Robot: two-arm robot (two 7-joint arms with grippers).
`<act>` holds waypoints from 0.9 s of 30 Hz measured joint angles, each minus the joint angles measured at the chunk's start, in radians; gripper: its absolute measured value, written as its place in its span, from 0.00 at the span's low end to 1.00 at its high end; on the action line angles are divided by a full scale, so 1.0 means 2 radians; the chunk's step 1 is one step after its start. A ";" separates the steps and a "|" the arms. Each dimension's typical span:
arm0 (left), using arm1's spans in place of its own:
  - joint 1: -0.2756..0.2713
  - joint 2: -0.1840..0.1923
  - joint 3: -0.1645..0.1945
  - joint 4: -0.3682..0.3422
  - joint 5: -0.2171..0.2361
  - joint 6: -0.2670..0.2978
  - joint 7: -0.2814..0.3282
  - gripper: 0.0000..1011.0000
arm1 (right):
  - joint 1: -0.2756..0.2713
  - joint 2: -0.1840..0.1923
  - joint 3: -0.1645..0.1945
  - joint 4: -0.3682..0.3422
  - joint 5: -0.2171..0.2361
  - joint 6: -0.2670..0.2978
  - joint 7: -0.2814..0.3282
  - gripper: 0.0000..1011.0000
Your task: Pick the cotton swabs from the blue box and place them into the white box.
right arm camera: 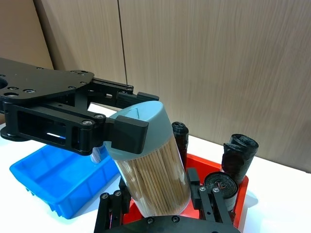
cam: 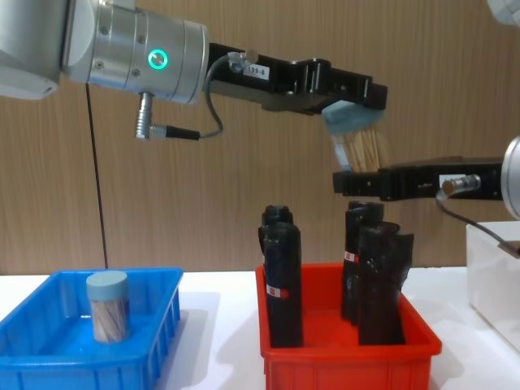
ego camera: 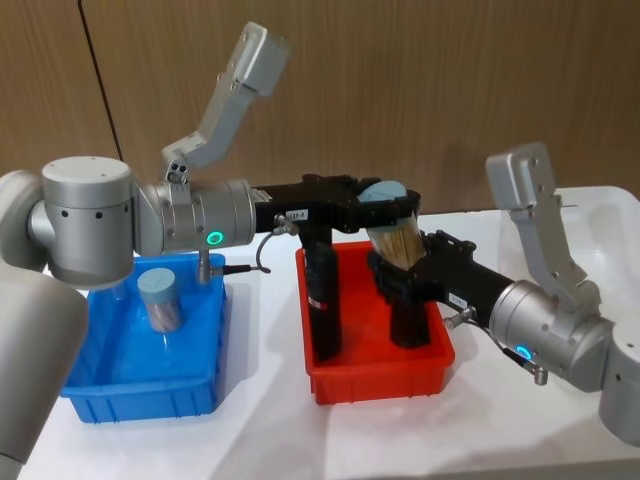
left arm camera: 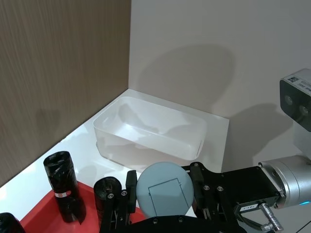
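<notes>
Head view: the shallow bright blue rectangular plastic box (ego camera: 140,405), ribbed on its sides, stands at the left of the white tabletop (ego camera: 260,430); it contains one resting cotton-swab jar (ego camera: 160,300), a small clear plastic cylinder with a grey-blue round lid, upright; beside it, at centre, a red rectangular plastic bin (ego camera: 385,375) contains tall black cylinders (ego camera: 323,300) with red labels; above the red bin the held cotton-swab jar (ego camera: 395,240), of the same make, hangs tilted in the air; the left gripper (ego camera: 385,192) is pinched on its lid; the right gripper (ego camera: 400,262) is clamped round its lower body; a brown wood-panelled wall (ego camera: 420,90) closes the room behind.

Left wrist view: the plain white rectangular plastic box (left arm camera: 146,148), smooth-sided, stands on the tabletop in the corner between the wood panelling and a white wall; the left fingers (left arm camera: 130,189) press the lid from both sides; three black cylinders show in the red bin.

Right wrist view: the held jar is packed with pale wooden sticks; the right fingers (right arm camera: 199,199) bear on its clear wall at either side; the blue box lies beyond, the red bin beneath.

Chest view: count as follows: two cotton-swab jars, one in the blue box and one aloft between both grippers; four black cylinders, all upright in the red bin; three containers, with the white box at the right edge, apart from the red bin.
</notes>
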 joint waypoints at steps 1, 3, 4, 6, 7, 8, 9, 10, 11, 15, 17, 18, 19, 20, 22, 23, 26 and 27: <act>0.000 0.000 0.000 0.000 0.000 0.000 0.000 0.66 | 0.000 0.000 0.000 0.000 0.000 0.000 0.000 0.68; 0.000 0.000 0.000 0.000 0.000 0.000 0.000 0.66 | 0.001 0.000 0.000 0.000 0.000 0.000 0.000 0.68; 0.000 0.000 0.000 0.000 0.000 0.000 0.000 0.66 | 0.001 0.000 -0.001 0.000 0.000 0.000 0.000 0.68; 0.000 0.000 0.000 0.000 0.000 0.000 0.000 0.66 | 0.001 0.000 -0.001 0.000 0.001 0.001 0.000 0.68; 0.000 0.000 0.000 0.000 -0.001 0.000 0.000 0.66 | 0.001 0.000 -0.001 0.000 0.001 0.001 0.001 0.68; 0.000 0.000 0.000 0.000 0.000 0.001 0.000 0.68 | 0.001 -0.001 -0.001 -0.001 0.002 0.001 0.001 0.68; 0.000 0.000 0.001 0.000 0.000 0.001 -0.001 0.68 | 0.002 -0.001 -0.001 -0.002 0.003 0.000 0.002 0.68; 0.000 0.000 0.001 0.000 0.000 0.001 -0.001 0.71 | 0.002 -0.001 -0.001 -0.002 0.004 0.000 0.002 0.68; 0.000 0.000 0.001 0.000 0.000 0.001 -0.001 0.75 | 0.002 -0.001 -0.001 -0.002 0.004 0.000 0.002 0.68; 0.000 0.000 0.001 0.000 0.000 0.001 -0.001 0.88 | 0.002 -0.001 -0.001 -0.004 0.004 0.000 0.002 0.67; 0.000 0.000 0.001 0.000 0.000 0.001 -0.001 0.89 | 0.002 0.000 -0.002 -0.005 0.005 0.000 0.002 0.67; 0.000 0.000 0.001 0.000 0.000 0.001 -0.001 0.95 | 0.002 0.000 -0.002 -0.005 0.005 0.000 0.002 0.67; 0.000 0.000 0.001 0.000 0.000 0.001 -0.001 0.97 | 0.002 0.000 -0.002 -0.005 0.006 0.000 0.002 0.67; 0.000 0.000 0.001 0.000 0.000 0.001 -0.001 0.98 | 0.002 0.000 -0.002 -0.005 0.007 0.000 0.002 0.67; 0.000 0.000 0.001 0.000 0.000 0.001 -0.001 0.99 | 0.002 0.000 -0.002 -0.006 0.008 0.000 0.001 0.67; 0.000 0.000 0.001 0.000 0.000 0.001 -0.001 0.99 | 0.002 0.000 -0.002 -0.006 0.008 0.000 0.001 0.67; 0.000 0.000 0.000 0.000 0.000 0.001 -0.001 0.99 | 0.001 0.000 -0.002 -0.007 0.009 0.000 0.001 0.68; 0.000 0.000 0.000 0.000 0.000 0.001 -0.001 0.99 | 0.001 0.000 -0.002 -0.007 0.010 -0.001 0.001 0.67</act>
